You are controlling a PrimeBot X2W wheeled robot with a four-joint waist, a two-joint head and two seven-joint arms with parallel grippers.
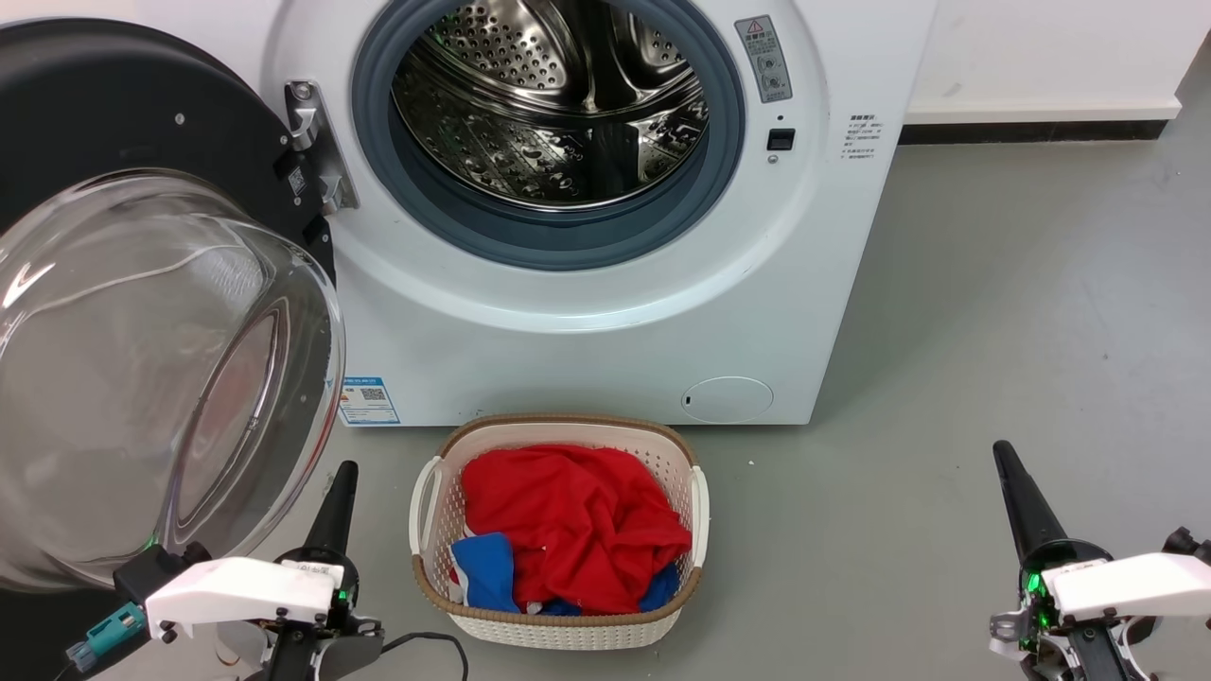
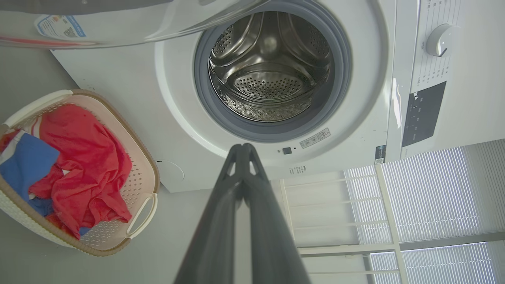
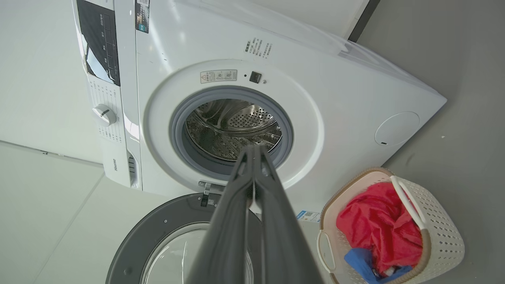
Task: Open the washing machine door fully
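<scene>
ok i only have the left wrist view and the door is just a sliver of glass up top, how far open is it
observer: head view shows the washing machine door wide open, standing out to the left of its hinge, inner face toward the robot.
operator: where's my gripper against it
observer: the left gripper is low by the door's lower right edge; touching or not, I cannot tell.
operator: and the other arm
observer: the right gripper is shut and holds nothing, far to the right above the floor.
</scene>
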